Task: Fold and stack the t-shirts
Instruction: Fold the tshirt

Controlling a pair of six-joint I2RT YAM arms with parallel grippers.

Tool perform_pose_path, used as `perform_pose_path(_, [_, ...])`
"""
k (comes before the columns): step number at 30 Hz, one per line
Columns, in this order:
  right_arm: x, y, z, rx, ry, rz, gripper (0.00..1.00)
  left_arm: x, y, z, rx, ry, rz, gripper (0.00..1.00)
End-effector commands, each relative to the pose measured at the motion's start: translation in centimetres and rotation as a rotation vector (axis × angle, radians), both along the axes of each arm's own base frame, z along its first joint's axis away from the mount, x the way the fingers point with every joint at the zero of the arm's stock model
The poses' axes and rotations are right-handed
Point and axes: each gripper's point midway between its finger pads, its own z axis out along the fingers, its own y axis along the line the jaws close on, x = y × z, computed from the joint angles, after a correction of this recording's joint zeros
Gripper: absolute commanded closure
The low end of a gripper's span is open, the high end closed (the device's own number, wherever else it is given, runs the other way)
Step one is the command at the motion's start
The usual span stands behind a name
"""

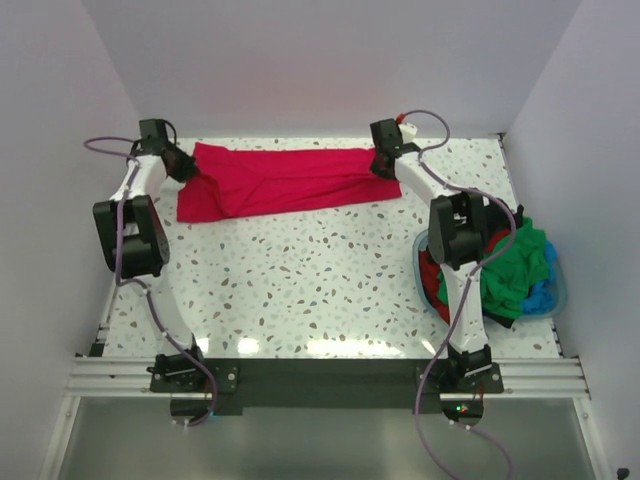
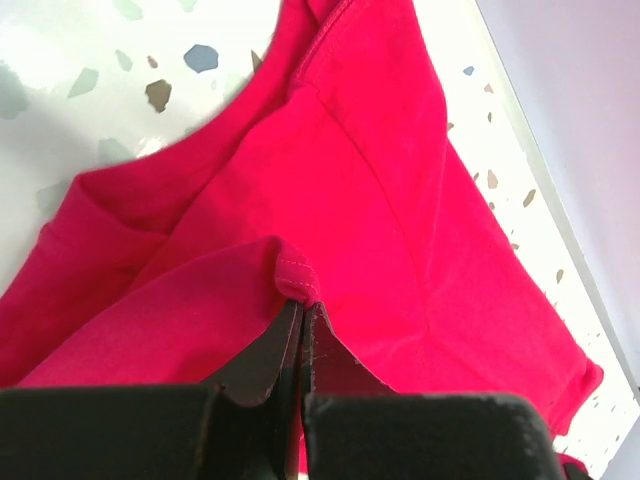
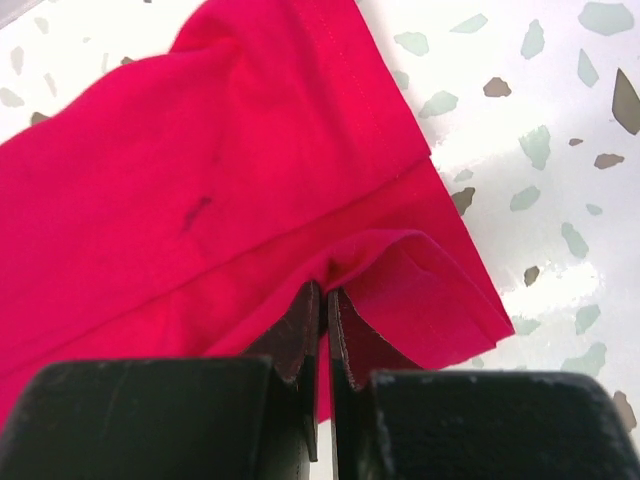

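While both arms reach toward the far wall, the speckled surface point(image 1: 300, 290) carries everything in view. Largest item on it: crimson t-shirt point(image 1: 290, 182), lying as a long band along the far side and stretched between the two claws, with its left end drooping a little toward the near side. Next: light blue basket point(image 1: 558, 298) at the right edge of the surface, just beside the right arm point(image 1: 455, 235), well apart from the crimson t-shirt. Basket contents are heaped above the rim: a green shirt point(image 1: 515, 262) on top and a red shirt point(image 1: 430, 275) at the left side of the pile; the rest of the pile cannot be sorted out from above. Left arm point(image 1: 130, 235) bends along the left edge of the surface. Left claw point(image 1: 183, 165) sits at the shirt's left end, fingers pressed together on a pinched fold of crimson fabric with a stitched hem showing right at the tips in the left wrist view. Right claw point(image 1: 384, 162) sits at the shirt's right end, likewise clamped tight on a raised fold of a hemmed edge, near a corner that lies flat on the surface. Smallest detail: a faint dark mark point(image 3: 196, 210) on the fabric ahead of the right claw.
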Motion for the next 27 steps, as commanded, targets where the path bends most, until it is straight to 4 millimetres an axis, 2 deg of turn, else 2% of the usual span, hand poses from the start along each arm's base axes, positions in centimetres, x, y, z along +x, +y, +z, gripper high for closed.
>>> perform_pose_path(1, [0.8, -1.0, 0.3, -0.016, 0.004, -0.004, 1.0, 2.9, -0.3, 1.3, -0.014, -0.08, -0.001, 1.0])
perform_pose_path(2, [1.1, -1.0, 0.4, -0.014, 0.0, -0.006, 1.0, 3.2, -0.2, 0.7, -0.022, -0.07, 0.004, 1.0])
perform_pose_path(8, [1.8, -1.5, -0.4, -0.029, 0.008, -0.003, 1.0, 4.3, 0.8, 1.8, 0.009, -0.102, 0.046, 1.0])
perform_pose_path(13, [1.8, -1.4, 0.0, -0.033, -0.005, 0.016, 1.0, 3.8, 1.0, 3.2, 0.013, -0.129, 0.06, 1.0])
perform_pose_path(14, [1.7, -1.5, 0.0, -0.033, -0.002, 0.016, 1.0, 3.7, 1.1, 4.2, 0.021, -0.148, 0.065, 1.0])
perform_pose_path(15, [1.7, -1.6, 0.1, -0.034, -0.005, 0.016, 1.0, 3.4, 1.2, 4.2, 0.025, -0.144, 0.074, 1.0])
perform_pose_path(17, [1.4, -1.6, 0.4, -0.032, -0.004, 0.019, 1.0, 3.0, 1.3, 5.7, 0.035, -0.168, 0.086, 1.0])
perform_pose_path(19, [1.1, -1.7, 0.7, -0.035, -0.009, 0.021, 1.0, 2.6, 1.6, 6.0, 0.047, -0.173, 0.098, 1.0])
perform_pose_path(20, [0.7, -1.9, 0.9, -0.037, -0.009, 0.018, 1.0, 2.4, 1.7, 6.8, 0.051, -0.186, 0.107, 1.0])
perform_pose_path(24, [0.4, -2.0, 1.3, -0.034, -0.028, 0.018, 1.0, 1.9, 2.4, 7.5, 0.082, -0.191, 0.131, 1.0])
perform_pose_path(27, [0.5, -2.1, 1.6, -0.034, -0.035, 0.018, 1.0, 2.3, 2.5, 7.5, 0.08, -0.197, 0.125, 1.0])
